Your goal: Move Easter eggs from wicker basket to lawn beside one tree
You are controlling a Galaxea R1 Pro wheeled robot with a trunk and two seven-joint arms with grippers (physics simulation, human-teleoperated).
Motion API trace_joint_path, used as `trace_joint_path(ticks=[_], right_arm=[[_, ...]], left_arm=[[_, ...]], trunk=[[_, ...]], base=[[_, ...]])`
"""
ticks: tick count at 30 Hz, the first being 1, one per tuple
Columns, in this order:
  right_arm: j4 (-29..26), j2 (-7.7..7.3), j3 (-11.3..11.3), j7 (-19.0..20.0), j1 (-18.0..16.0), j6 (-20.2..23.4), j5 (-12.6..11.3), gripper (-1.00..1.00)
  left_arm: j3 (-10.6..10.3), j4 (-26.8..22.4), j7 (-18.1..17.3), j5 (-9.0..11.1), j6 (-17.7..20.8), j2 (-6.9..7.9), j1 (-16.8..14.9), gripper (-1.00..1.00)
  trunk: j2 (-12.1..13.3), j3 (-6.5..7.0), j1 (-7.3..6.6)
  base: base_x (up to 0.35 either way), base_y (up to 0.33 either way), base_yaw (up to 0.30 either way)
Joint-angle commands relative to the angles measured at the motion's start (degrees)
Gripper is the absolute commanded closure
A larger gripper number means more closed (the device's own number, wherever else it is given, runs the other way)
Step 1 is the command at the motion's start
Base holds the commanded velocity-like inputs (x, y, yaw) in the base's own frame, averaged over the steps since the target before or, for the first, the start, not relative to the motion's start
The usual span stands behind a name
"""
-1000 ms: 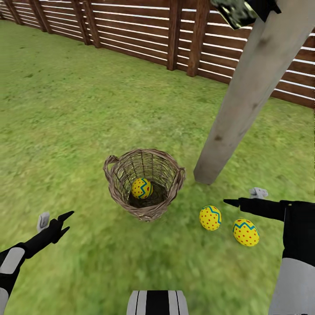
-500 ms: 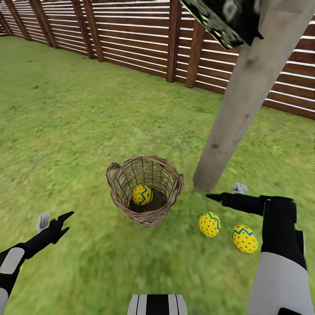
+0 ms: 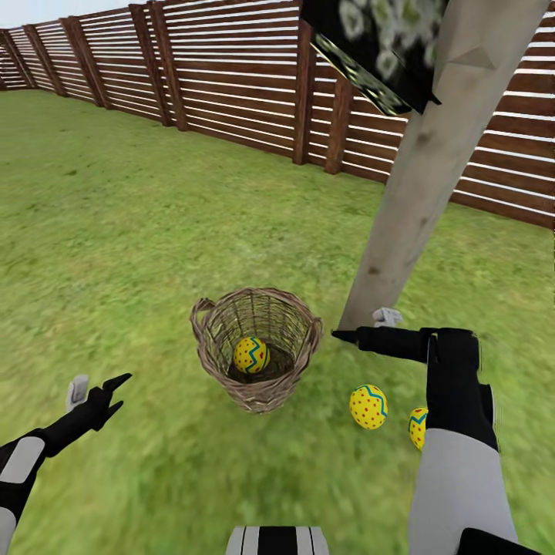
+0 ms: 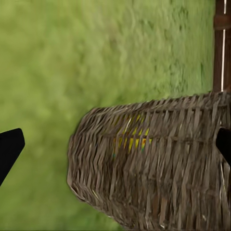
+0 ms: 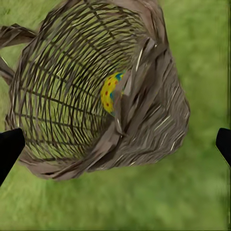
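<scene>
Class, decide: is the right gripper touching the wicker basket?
Apart. In the head view, grass shows between the right gripper and the basket rim; in the right wrist view its fingertips sit wide of the basket.

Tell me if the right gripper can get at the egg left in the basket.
Probably yes: the right gripper is open, just beside the wicker basket rim, and the egg lies uncovered under the open top.

Left end effector [image 3: 108, 393] held low with fingers spread; right end effector [image 3: 362, 327] extended forward on a bent arm, fingers parted.
</scene>
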Motion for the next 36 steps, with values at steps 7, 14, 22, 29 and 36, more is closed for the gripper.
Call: trace_joint_path(ticks=[7,14,22,29,36], right_arm=[[0.2,1.30,2.0,-1.9,-1.6,-1.3,-0.1,-1.00],[0.3,1.72,6.9,-2.3,-2.1,-1.2,-0.1,-1.00],[1.0,1.72,18.8,-6.6,-2.1,-1.2,-0.1,-1.00],[2.1,1.79,28.2,-22.9,-2.1,-1.5,-0.1,-1.00],[2.1,1.60,36.0,-26.7,-2.1,-1.9,0.1,-1.00]], left_arm=[[0.2,0.1,-0.1,0.0,0.4,0.05,0.0,-1.00],[0.2,0.2,-0.1,0.0,0.3,0.01,0.0,-1.00],[0.2,0.1,-0.1,0.1,0.3,-0.03,0.0,-1.00],[0.3,0.1,-0.1,0.1,0.4,0.51,0.0,-1.00],[0.6,-0.1,-0.2,0.1,0.3,0.66,0.0,-1.00]], trunk=[[0.1,1.52,-0.19],[0.2,3.08,-0.37],[0.3,4.85,-0.58],[0.4,6.40,-0.76],[0.4,6.40,-0.76]], base=[[0.000,0.000,0.000],[0.000,0.000,0.000],[0.000,0.000,0.000],[0.000,0.000,0.000],[0.000,0.000,0.000]])
